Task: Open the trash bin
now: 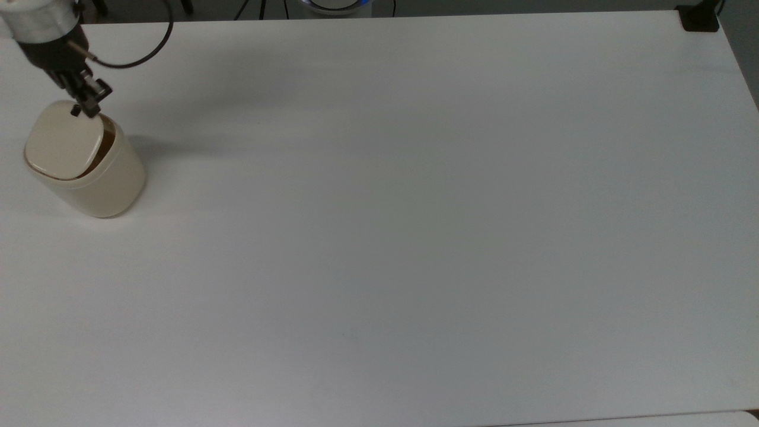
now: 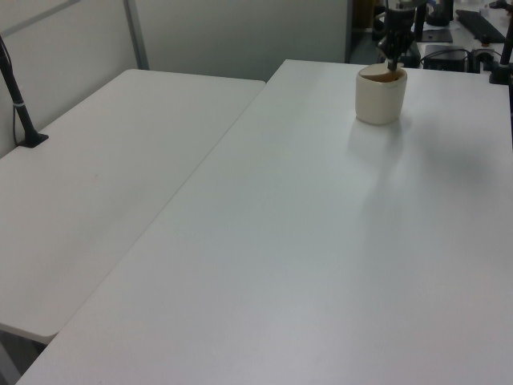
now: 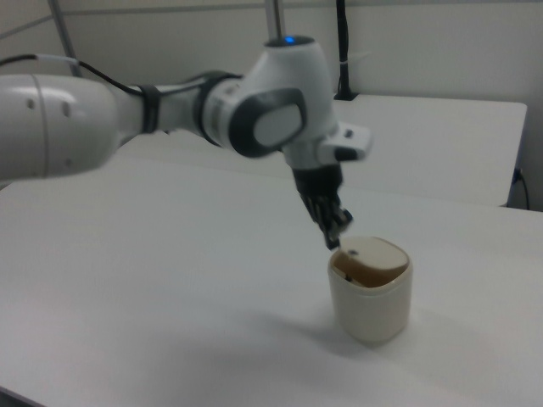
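Observation:
The cream-beige trash bin (image 1: 89,178) stands near the top view's left edge, on the white table (image 1: 415,207). Its flat lid (image 1: 59,145) is tilted up, and a dark gap (image 1: 107,142) shows along the side toward the top view's right. A small black button (image 1: 76,111) sits at the lid's far corner. My gripper (image 1: 90,107) hangs just above that corner, fingers shut and holding nothing. In the right view the gripper (image 3: 333,240) points down beside the raised lid (image 3: 373,254) of the bin (image 3: 372,301). The left view shows the bin (image 2: 380,98) far back with the gripper (image 2: 392,61) over it.
A black cable (image 1: 142,56) loops from my wrist over the table's far left corner. A black clamp (image 1: 699,19) sits at the far right corner. In the left view a second white table (image 2: 104,184) adjoins, with a black post (image 2: 20,104) at its edge.

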